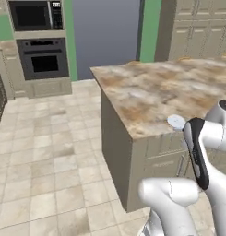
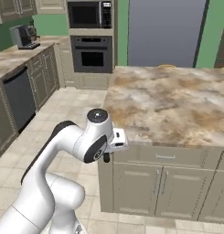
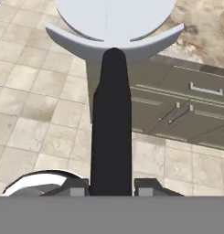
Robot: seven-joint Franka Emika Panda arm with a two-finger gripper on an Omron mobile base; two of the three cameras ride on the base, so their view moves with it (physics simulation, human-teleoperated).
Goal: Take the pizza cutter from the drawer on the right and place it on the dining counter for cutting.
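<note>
One tool, the pizza cutter (image 3: 111, 91), is carried in the hand (image 3: 111, 187) at the edge of the dining counter (image 1: 151, 92), not yet set down.

From the left base view, the cutter's pale wheel (image 1: 176, 121) is seen just over the near edge of the marbled tabletop, its black handle partly hidden by the arm. From the right base view, the hand (image 2: 107, 157) is seen low beside the tabletop's front corner, at the level of the beige cabinet fronts (image 2: 159, 183). From the hand view, the black handle is pinched between the two finger tips (image 3: 77, 188), and the wheel is held out ahead, towards the tabletop's edge. Fetching is judged done; what is left is to bring the cutter over the stone, lay it flat and release it.
</note>
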